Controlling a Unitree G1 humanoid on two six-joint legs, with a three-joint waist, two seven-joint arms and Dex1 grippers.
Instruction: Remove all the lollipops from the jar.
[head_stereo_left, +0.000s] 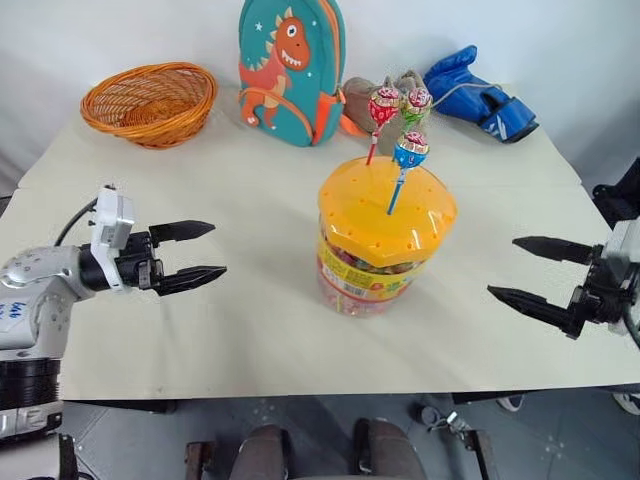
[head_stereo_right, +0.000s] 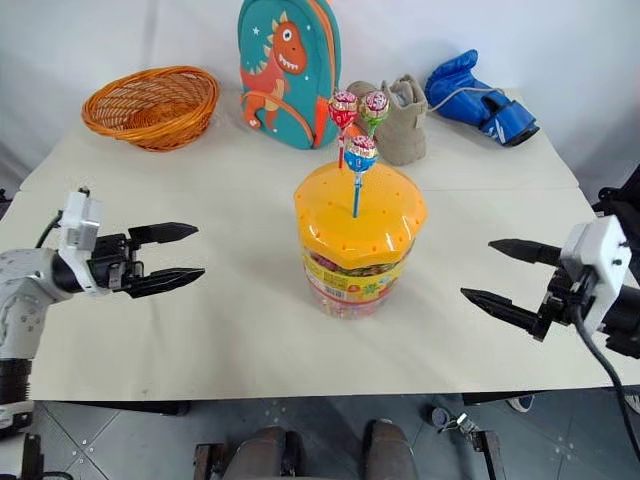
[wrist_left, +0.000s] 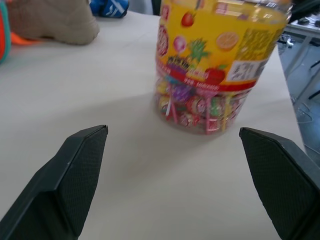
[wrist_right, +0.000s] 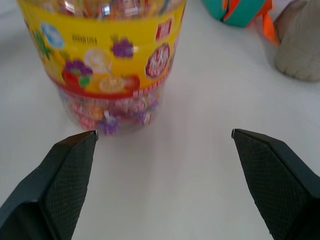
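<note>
While both arms are hovering over the table (head_stereo_left: 250, 340), the jar (head_stereo_left: 380, 245) is standing between them, well apart from each. Three lollipops (head_stereo_left: 400, 125) are sticking up from its lid, above gripper height. Left gripper (head_stereo_left: 205, 250) and right gripper (head_stereo_left: 515, 268) are pointing at it, fingers spread apart, holding nothing.

Three lollipops (head_stereo_right: 358, 125) upright in jar (head_stereo_right: 358, 240) lid; left tool (head_stereo_right: 183, 254), right tool (head_stereo_right: 487, 270) open, flanking jar
</note>
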